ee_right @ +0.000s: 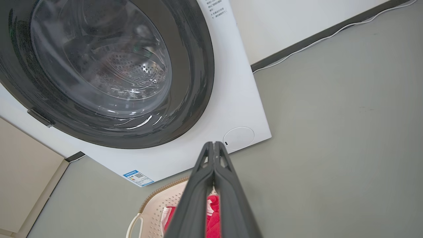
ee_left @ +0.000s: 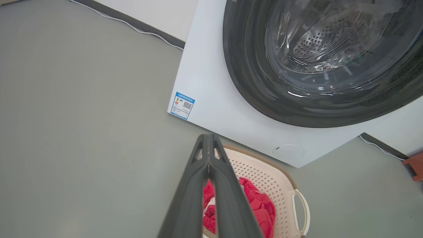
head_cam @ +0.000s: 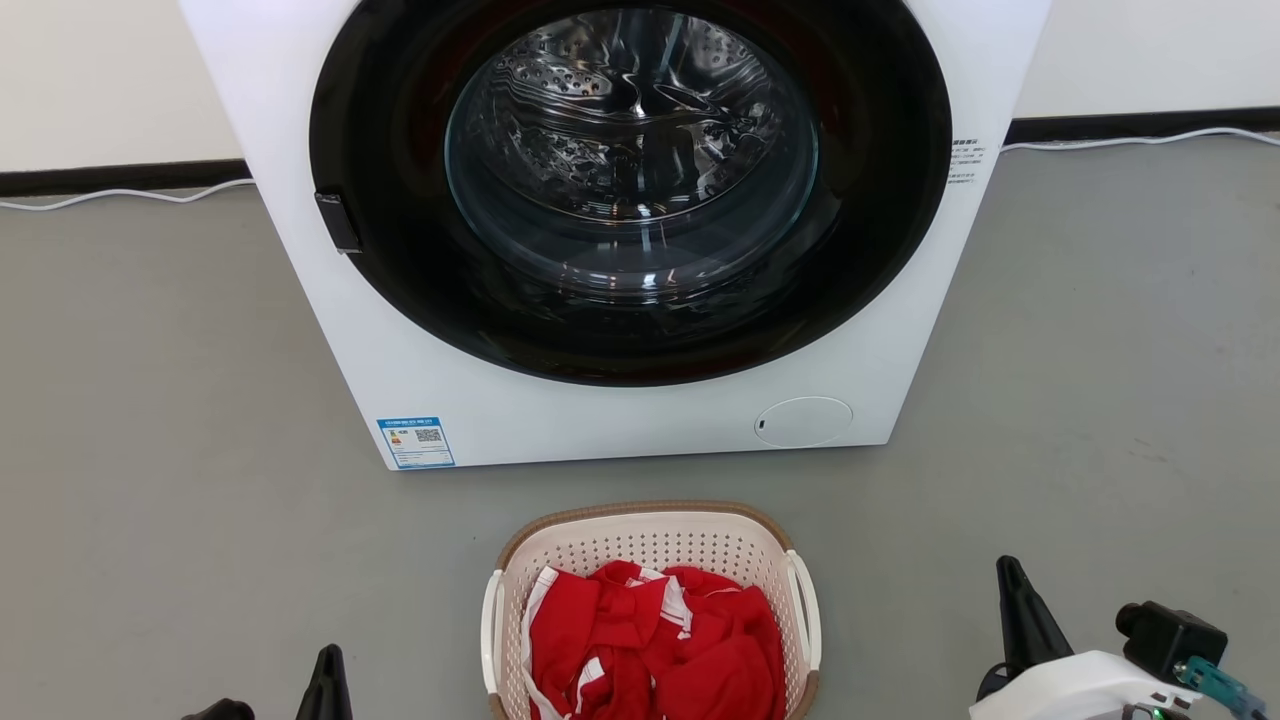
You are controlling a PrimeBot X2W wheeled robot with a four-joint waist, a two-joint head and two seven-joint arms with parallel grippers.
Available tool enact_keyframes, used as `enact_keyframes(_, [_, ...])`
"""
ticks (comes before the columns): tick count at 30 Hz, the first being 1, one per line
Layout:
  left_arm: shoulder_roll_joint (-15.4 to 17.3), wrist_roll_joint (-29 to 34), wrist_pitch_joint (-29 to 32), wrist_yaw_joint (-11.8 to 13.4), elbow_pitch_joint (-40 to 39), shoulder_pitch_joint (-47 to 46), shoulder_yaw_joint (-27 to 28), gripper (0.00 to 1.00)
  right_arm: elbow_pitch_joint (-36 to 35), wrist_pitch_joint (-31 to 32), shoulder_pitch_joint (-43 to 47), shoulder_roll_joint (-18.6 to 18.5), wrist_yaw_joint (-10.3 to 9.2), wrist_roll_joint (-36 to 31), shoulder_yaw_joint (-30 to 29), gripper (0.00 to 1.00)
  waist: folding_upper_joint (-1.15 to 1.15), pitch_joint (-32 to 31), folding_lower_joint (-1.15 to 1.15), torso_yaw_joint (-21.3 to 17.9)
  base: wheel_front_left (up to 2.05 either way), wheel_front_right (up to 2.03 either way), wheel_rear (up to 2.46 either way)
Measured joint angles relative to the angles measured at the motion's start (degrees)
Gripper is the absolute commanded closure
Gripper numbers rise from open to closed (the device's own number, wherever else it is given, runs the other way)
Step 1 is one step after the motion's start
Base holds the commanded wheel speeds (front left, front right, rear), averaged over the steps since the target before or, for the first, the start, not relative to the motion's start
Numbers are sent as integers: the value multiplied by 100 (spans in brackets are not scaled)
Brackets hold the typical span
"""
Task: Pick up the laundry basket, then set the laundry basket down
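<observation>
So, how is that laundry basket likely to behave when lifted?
The laundry basket looks like rigid perforated plastic, so it should keep its shape. Holding just red clothing, it's probably light. Lifted by one white handle, it would likely tip.

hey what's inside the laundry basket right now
Inside the laundry basket lies crumpled red clothing with white trim, filling most of it. The perforated back wall shows above the pile. The basket's bottom, and anything beneath the clothing, is covered.

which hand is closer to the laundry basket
Left, slightly. The left hand sits shut just left of the basket; the right hand stands farther off to its right.
</observation>
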Motion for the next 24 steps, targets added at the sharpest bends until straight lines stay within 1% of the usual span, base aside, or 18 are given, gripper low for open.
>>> enact_keyframes(22, [5,-1360,360,-105,-38,-112,215,100,-200,354,2,-3,-1,1401,-232,100,0,-27,0,23,0,0,0])
enact_keyframes(24, [5,-1513,378,-145,-41,-119,240,100,-215,397,2,-3,-1,1521,-261,100,0,-29,-1,25,0,0,0])
